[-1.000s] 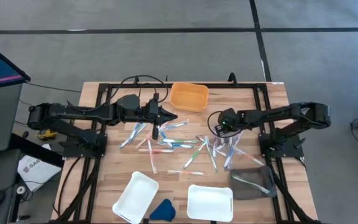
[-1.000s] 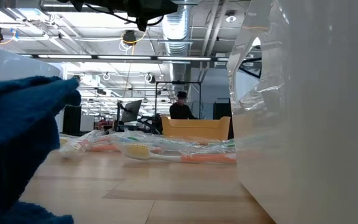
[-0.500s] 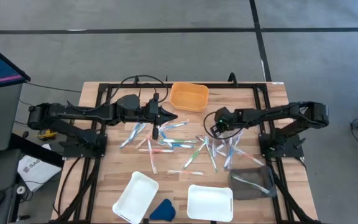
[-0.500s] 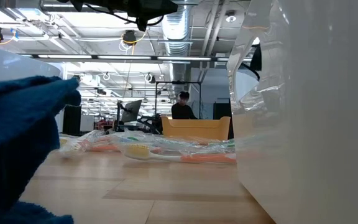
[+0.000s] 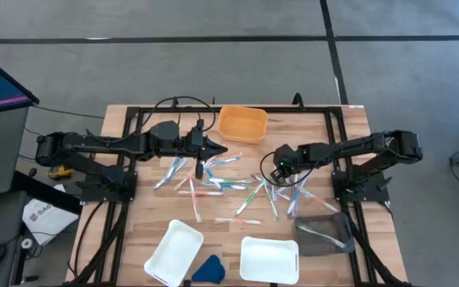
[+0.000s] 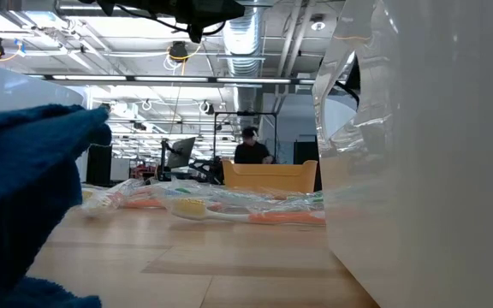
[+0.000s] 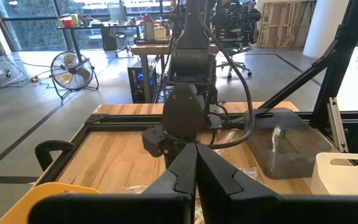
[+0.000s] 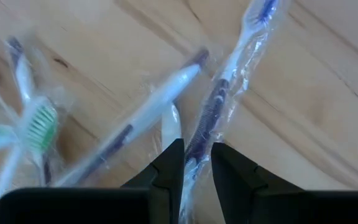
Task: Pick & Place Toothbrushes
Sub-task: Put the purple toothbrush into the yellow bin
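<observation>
- High view: the toothbrushes (image 5: pixel 241 187) lie scattered in clear wrappers across the middle of the wooden bench (image 5: pixel 134 231), pointing many ways; most long axes run slantwise, some nearly across. An orange tray (image 5: pixel 242 123) sits at the far edge, two white trays (image 5: pixel 174 251) at the near edge with a blue wedge (image 5: pixel 207 269) between them, and a grey tray (image 5: pixel 323 233) near the right corner. The left hand (image 5: pixel 220 150) hangs above the left part of the pile, beside the orange tray. The right hand (image 5: pixel 276 172) is down at the right part of the pile.
- Low view: the toothbrushes (image 6: pixel 221 205) show as a low heap lying flat across the bench, long axes mostly sideways, with the orange tray (image 6: pixel 270 176) behind them. The blue wedge (image 6: pixel 24 205) fills the left foreground and a white tray wall (image 6: pixel 426 154) the right. A person (image 6: pixel 250 150) is in the room behind.
- Left wrist view: the left hand (image 7: pixel 196 163) has its fingers pressed together, holding nothing. The right arm (image 7: pixel 185 99) faces it across the bench, with the grey tray (image 7: pixel 291 152) alongside.
- Right wrist view: the right hand (image 8: pixel 194 155) is part open above a dark-blue wrapped toothbrush (image 8: pixel 219 99), which runs lengthwise out from between the fingers, its bristle end pointing away. A white-handled one (image 8: pixel 148 115) crosses beside it at a slant; a green-bristled one (image 8: pixel 39 121) lies farther off.
</observation>
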### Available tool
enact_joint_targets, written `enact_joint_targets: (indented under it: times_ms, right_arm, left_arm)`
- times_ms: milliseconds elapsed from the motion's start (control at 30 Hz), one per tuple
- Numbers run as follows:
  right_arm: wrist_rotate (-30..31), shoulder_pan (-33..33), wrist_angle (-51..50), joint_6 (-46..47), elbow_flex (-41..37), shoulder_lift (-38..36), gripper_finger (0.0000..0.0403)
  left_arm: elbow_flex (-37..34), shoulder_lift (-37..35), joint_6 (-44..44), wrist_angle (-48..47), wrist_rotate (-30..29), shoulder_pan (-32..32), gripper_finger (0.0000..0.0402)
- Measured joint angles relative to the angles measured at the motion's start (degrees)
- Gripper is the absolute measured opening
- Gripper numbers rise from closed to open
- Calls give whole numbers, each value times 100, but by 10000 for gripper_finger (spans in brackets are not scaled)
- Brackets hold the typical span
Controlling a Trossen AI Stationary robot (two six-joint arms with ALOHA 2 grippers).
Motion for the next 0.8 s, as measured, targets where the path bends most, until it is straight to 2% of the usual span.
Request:
enact_joint_targets:
  times_ms: [800]
  right_arm:
    - [162, -16, 172, -277, 0, 0, 75]
  left_arm:
    - [0, 1, 0, 0, 1, -1, 3]
